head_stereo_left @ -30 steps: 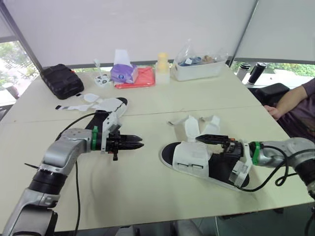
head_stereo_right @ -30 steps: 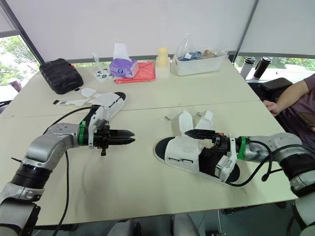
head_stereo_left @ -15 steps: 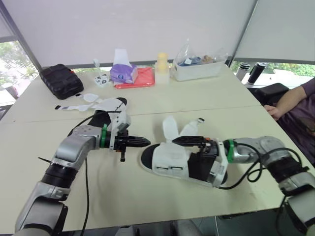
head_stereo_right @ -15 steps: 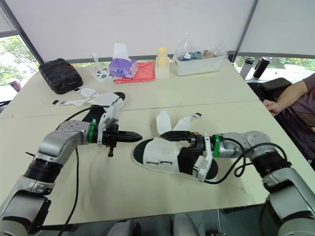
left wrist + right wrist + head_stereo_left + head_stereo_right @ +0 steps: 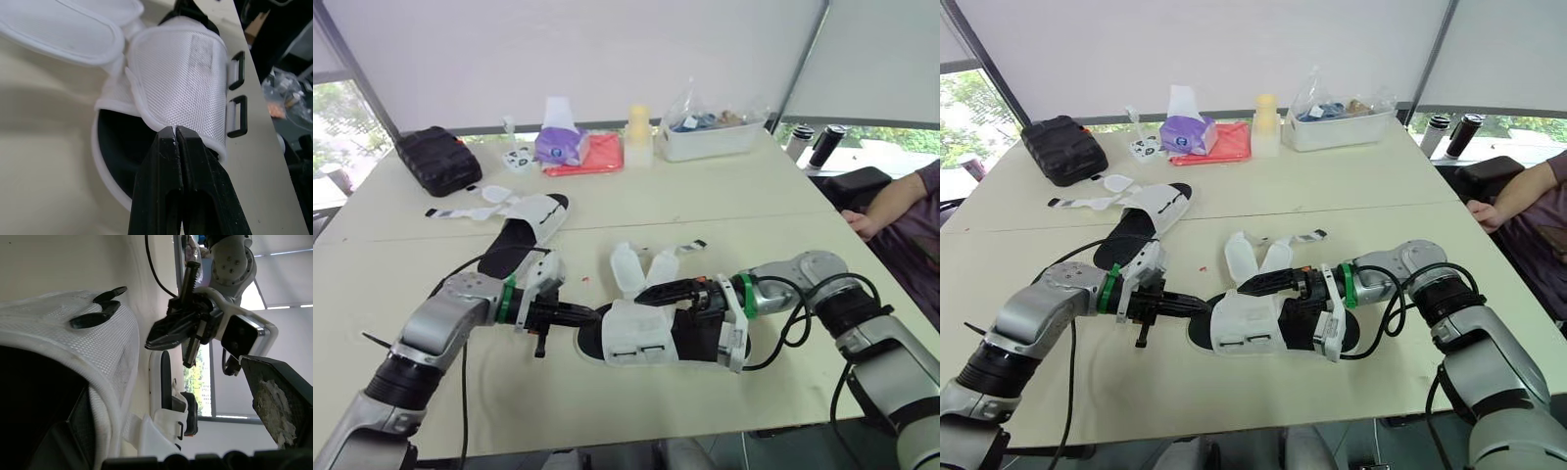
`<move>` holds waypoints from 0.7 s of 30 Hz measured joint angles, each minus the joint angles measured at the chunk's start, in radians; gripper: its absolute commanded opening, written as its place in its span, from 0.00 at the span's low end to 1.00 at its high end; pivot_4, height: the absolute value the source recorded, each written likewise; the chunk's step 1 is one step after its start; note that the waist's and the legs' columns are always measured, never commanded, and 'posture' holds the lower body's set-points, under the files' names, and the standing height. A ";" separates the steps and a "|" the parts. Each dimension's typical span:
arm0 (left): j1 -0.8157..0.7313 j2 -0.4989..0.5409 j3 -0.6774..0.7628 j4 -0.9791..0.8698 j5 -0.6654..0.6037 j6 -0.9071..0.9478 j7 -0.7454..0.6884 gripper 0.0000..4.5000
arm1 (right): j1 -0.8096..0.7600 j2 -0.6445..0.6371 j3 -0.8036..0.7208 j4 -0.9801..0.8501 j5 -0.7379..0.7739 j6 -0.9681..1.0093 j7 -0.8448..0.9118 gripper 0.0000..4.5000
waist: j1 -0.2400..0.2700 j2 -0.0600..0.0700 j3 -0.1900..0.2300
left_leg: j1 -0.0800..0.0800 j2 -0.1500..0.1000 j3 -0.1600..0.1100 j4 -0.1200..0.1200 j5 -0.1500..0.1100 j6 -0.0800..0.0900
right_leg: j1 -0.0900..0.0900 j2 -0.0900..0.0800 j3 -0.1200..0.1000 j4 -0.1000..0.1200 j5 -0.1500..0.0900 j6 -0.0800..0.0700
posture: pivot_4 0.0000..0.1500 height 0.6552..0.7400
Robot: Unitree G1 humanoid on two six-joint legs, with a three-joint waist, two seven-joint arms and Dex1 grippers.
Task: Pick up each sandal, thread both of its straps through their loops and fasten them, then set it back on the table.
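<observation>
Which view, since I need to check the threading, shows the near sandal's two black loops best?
The left wrist view: both loops stand out along the edge of the white upper, open and unthreaded. The right wrist view catches them edge-on, as dark slivers; the eye views reduce them to tiny dark marks.

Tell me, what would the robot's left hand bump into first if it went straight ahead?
The sandal right in front of it. The left hand, fingers shut, points at its white mesh upper, and the tips look almost at its edge.
</observation>
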 measured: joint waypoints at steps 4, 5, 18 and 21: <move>0.017 -0.009 -0.048 0.008 0.071 -0.057 0.024 0.01 | 0.002 0.007 0.000 0.003 0.003 0.009 0.004 1.00 | 0.001 0.000 0.000 | 0.000 0.000 0.000 0.000 0.000 0.000 | 0.000 0.000 0.000 0.000 0.000 0.000 | 1.00 1.00; 0.019 -0.011 -0.067 0.015 0.093 -0.066 0.030 0.01 | 0.005 0.007 0.000 0.002 0.004 0.012 0.006 1.00 | 0.001 0.000 0.000 | 0.000 0.000 0.000 0.000 0.000 0.000 | 0.000 0.000 0.000 0.000 0.000 0.000 | 1.00 1.00; 0.059 -0.015 -0.102 0.044 0.198 -0.263 0.050 0.01 | 0.092 -0.217 -0.066 0.124 0.225 0.128 0.146 1.00 | 0.002 0.001 -0.001 | 0.026 0.000 0.002 -0.003 -0.005 0.009 | 0.027 0.000 0.001 -0.005 -0.001 -0.001 | 1.00 1.00; 0.055 -0.039 -0.103 0.082 0.205 -0.304 0.048 0.01 | 0.092 -0.205 -0.071 0.208 0.390 0.258 0.290 1.00 | 0.004 0.001 -0.001 | 0.035 0.000 0.004 -0.003 -0.007 0.013 | 0.037 0.000 0.002 -0.007 -0.002 0.000 | 1.00 1.00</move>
